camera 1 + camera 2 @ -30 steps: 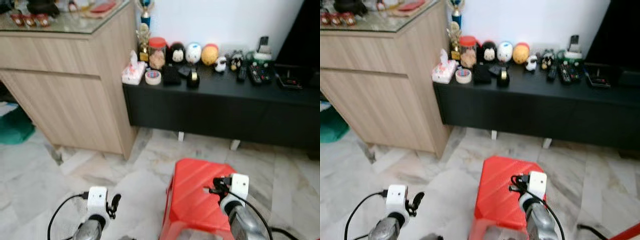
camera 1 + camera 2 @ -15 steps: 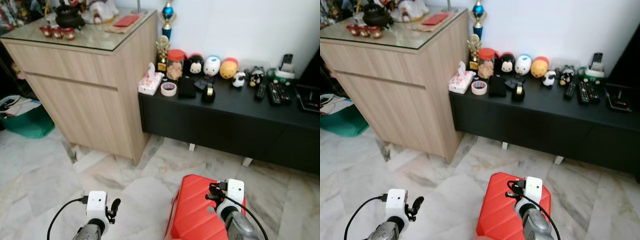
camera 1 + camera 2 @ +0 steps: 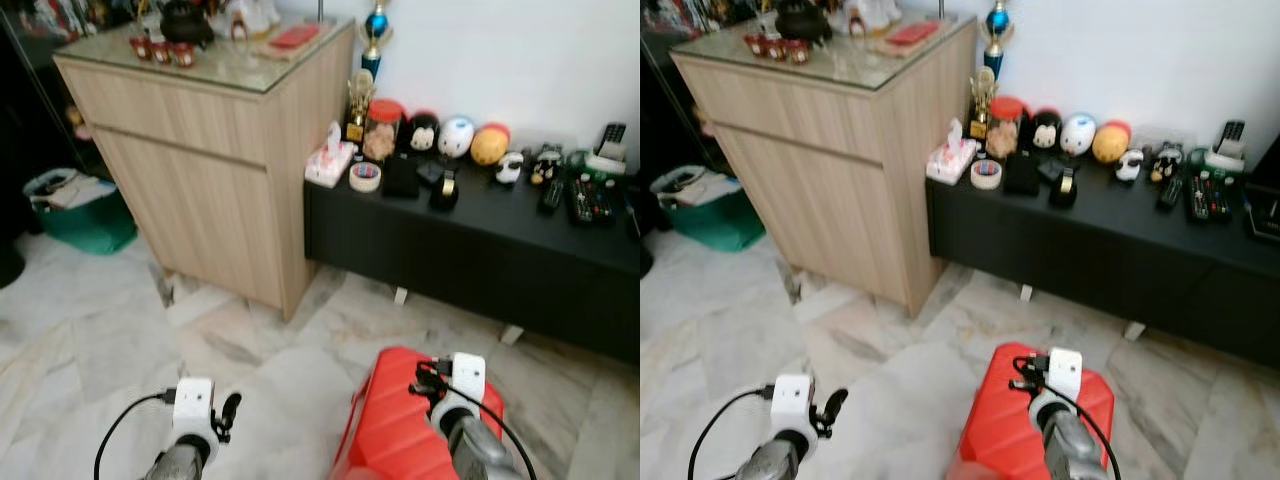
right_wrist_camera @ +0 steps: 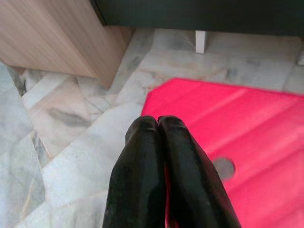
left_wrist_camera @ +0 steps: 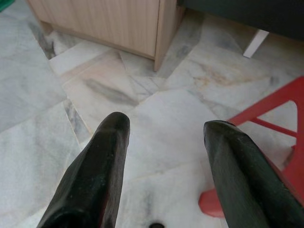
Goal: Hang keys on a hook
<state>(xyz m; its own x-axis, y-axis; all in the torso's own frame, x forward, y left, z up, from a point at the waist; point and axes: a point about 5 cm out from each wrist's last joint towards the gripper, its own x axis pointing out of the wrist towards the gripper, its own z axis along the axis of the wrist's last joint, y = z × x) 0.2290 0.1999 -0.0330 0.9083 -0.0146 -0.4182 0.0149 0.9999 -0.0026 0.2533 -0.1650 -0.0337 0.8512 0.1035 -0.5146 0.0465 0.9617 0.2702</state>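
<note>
Faces a room corner from above, looking down on a pale marble floor [image 3: 120,340]. Holds the left gripper [image 5: 166,128] low at the near left, over bare floor tiles, with its two black fingers [image 5: 102,166] spread wide and nothing between them. Holds the right gripper [image 4: 158,121] low at the near right, above the far-left part of a red plastic stool [image 3: 400,430], fingers pressed tight together and gripping nothing that can be seen.

Looks across to a light wooden cabinet [image 3: 220,150] with a glass top at the far left, carrying a dark teapot [image 3: 185,18], small cups [image 3: 160,48] and a red flat item [image 3: 295,36]. Beside it on the floor, further left, a green tub [image 3: 85,215].

To the right of the cabinet and touching it, a low black console [image 3: 480,250] against the white wall. Along its top, from left to right: a tissue pack [image 3: 328,165], a tape roll [image 3: 365,177], a gold trophy [image 3: 357,100], a red-lidded jar [image 3: 381,130], three round plush toys [image 3: 456,135] in black, white and orange, then remote controls [image 3: 585,195] at the far right. In front of the plush toys, some small dark objects [image 3: 443,190], too blurred to name.

Cannot tell where the keys or the hook are.
</note>
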